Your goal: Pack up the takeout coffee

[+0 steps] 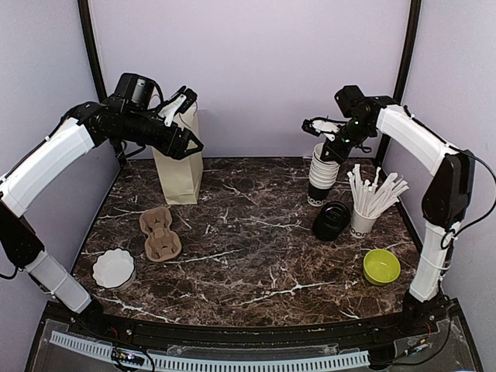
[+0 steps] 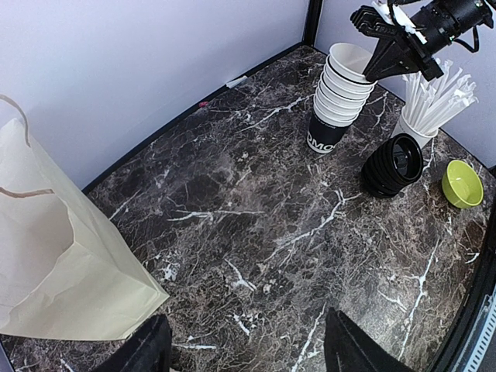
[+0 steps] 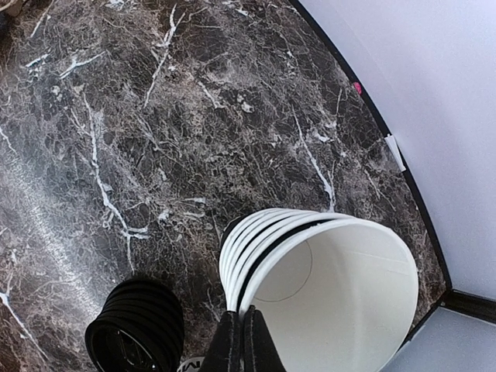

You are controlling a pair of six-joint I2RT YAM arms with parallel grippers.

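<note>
The takeout coffee cups stand as a nested stack, white with a black lower band, at the back right of the table. They have no lids on; the black lids sit in their own stack beside them. My right gripper reaches down from above and is shut on the rim of the top cup, which sits tilted slightly out of the stack. My left gripper hangs open over bare marble, its fingers holding nothing, next to the paper bag.
The paper bag stands upright at the back left. A brown cup carrier and a white bowl lie at the front left. A cup of white sticks and a green bowl are on the right.
</note>
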